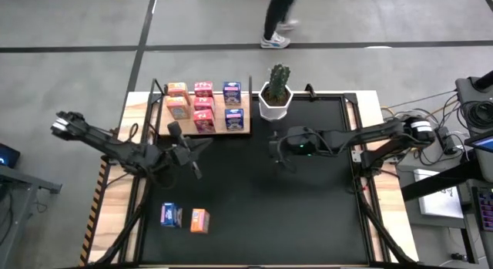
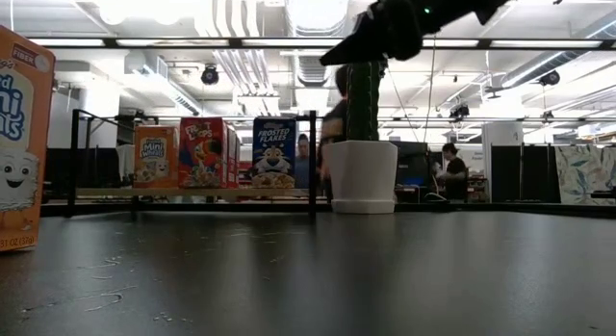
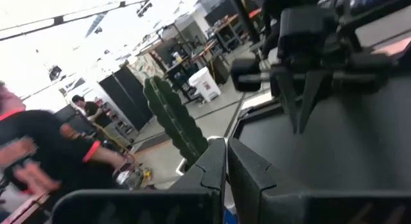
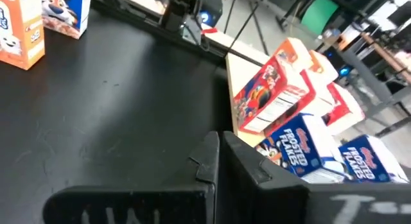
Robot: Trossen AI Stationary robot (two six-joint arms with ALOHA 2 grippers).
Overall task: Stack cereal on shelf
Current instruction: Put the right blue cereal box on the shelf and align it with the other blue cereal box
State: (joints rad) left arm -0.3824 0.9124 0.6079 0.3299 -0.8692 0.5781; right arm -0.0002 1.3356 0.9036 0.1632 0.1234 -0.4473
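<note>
The shelf, a light-wood board with black posts, lies at the far left of the mat. On it stand several cereal boxes: orange, pink-red and blue. A blue box and an orange box stand on the mat near its front edge. My left gripper hovers shut over the mat just in front of the shelf, holding nothing. My right gripper hovers shut in front of the plant pot, also holding nothing.
A white pot with a cactus stands at the far edge, right of the shelf. The black mat is bare from its middle to its right side. A person walks on the floor beyond the table.
</note>
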